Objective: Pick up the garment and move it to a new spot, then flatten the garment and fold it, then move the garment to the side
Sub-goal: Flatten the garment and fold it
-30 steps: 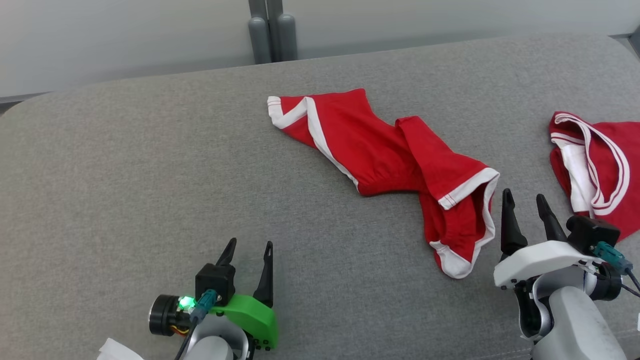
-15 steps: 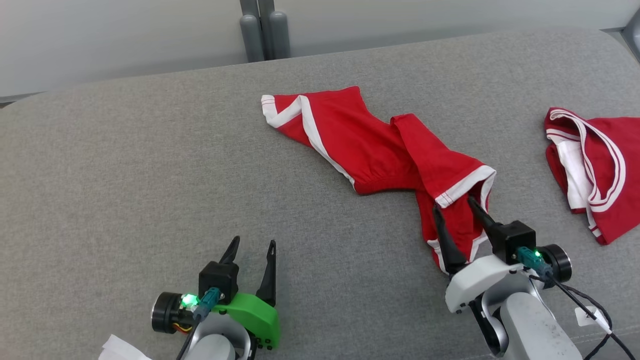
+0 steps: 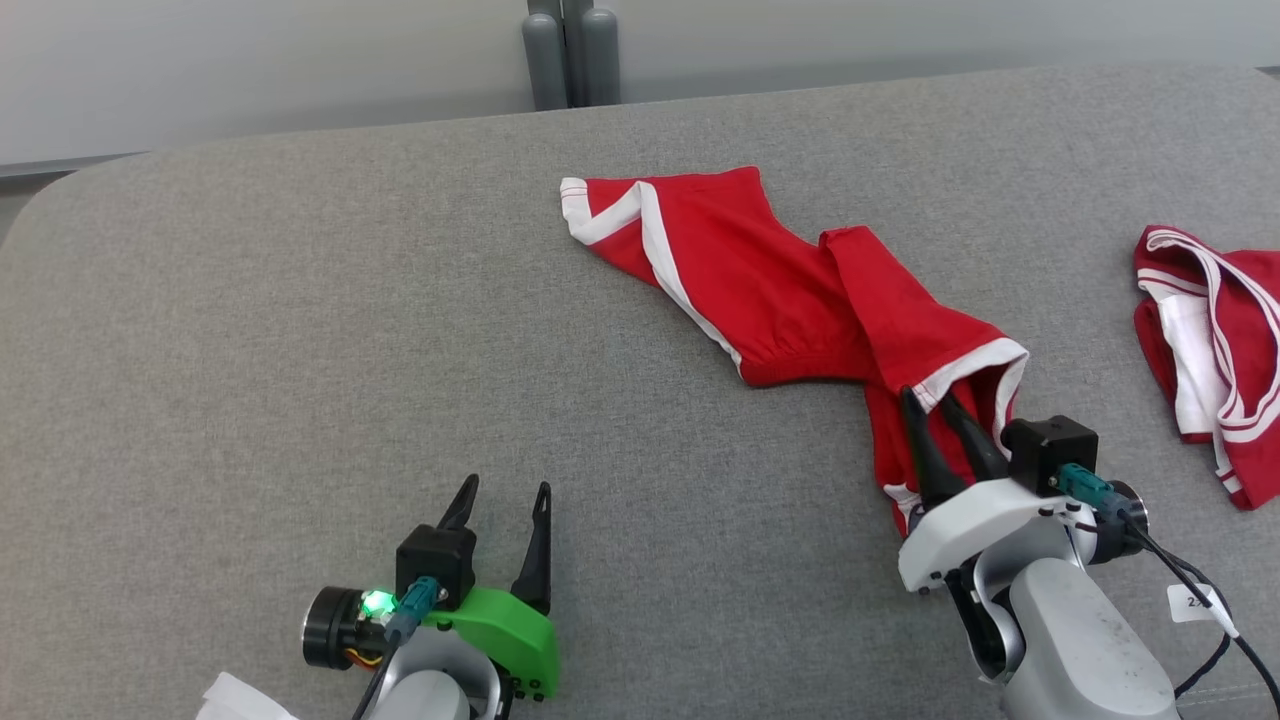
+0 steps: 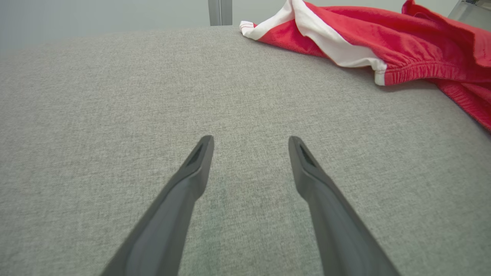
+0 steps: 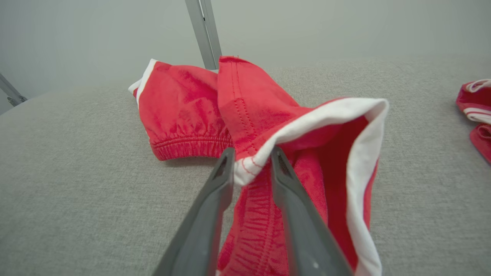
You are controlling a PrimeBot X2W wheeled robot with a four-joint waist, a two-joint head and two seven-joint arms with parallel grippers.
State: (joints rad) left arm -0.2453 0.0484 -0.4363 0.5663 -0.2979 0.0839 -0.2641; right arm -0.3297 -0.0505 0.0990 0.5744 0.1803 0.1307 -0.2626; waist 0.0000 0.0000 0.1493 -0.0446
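Observation:
A red garment [image 3: 760,270] with white trim lies crumpled across the middle of the grey cushioned surface [image 3: 300,350]. My right gripper [image 3: 930,400] is at its near right end, and the two fingers are closing around the white hem of a leg opening. The right wrist view has that hem between the fingertips of the right gripper [image 5: 251,151], with the rest of the garment [image 5: 191,103] spread beyond. My left gripper [image 3: 503,490] rests open over bare cushion at the lower left, well apart from the cloth. In the left wrist view the left gripper [image 4: 249,140] holds nothing, and the garment [image 4: 383,38] lies at the upper right.
A second red and white garment [image 3: 1215,350] lies bunched at the right edge, also seen as the second garment [image 5: 475,103] in the right wrist view. A grey post [image 3: 570,50] stands behind the cushion's far edge. A white scrap [image 3: 235,700] sits beside my left arm.
My right gripper moved left from beside the garment onto its near hem, and its fingers are closing on the white trim. The left gripper stayed put. The camera shifted slightly.

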